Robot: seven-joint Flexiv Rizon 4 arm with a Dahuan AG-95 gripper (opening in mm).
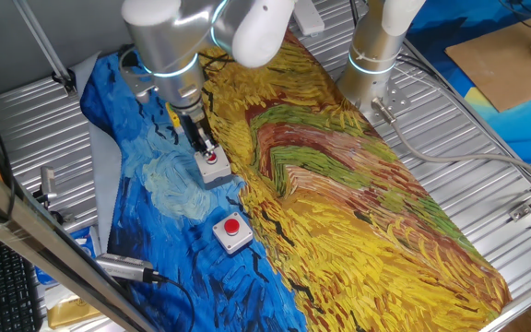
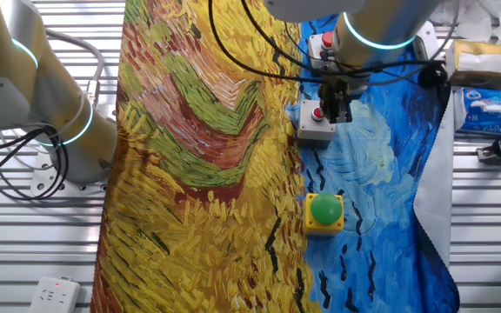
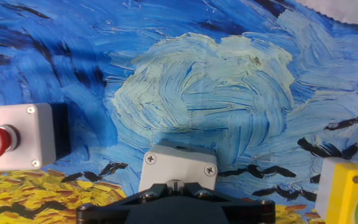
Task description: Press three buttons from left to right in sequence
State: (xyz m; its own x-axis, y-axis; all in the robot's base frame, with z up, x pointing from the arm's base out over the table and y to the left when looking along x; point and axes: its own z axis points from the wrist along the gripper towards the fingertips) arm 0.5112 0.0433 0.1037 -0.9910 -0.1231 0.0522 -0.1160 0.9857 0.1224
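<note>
While my gripper (image 2: 333, 110) hovers above the middle red button (image 2: 318, 113), finger gap hidden, I judge the far red button (image 1: 232, 226) comes next.

Swirling blue and yellow painted cloth (image 2: 233, 174) covers the worktop (image 1: 487, 194), brushstroke waves everywhere. Green cap on a yellow box (image 2: 324, 213), red caps on two light grey boxes (image 1: 232, 231) (image 1: 214, 166), black tool (image 1: 203, 141) above.

From my hand camera, the black gripper (image 3: 176, 205) sits over a grey button box (image 3: 179, 169). A red-capped grey box (image 3: 17, 137) lies left, a yellow box (image 3: 350, 190) right, all on the painted blue surface (image 3: 216, 81).
</note>
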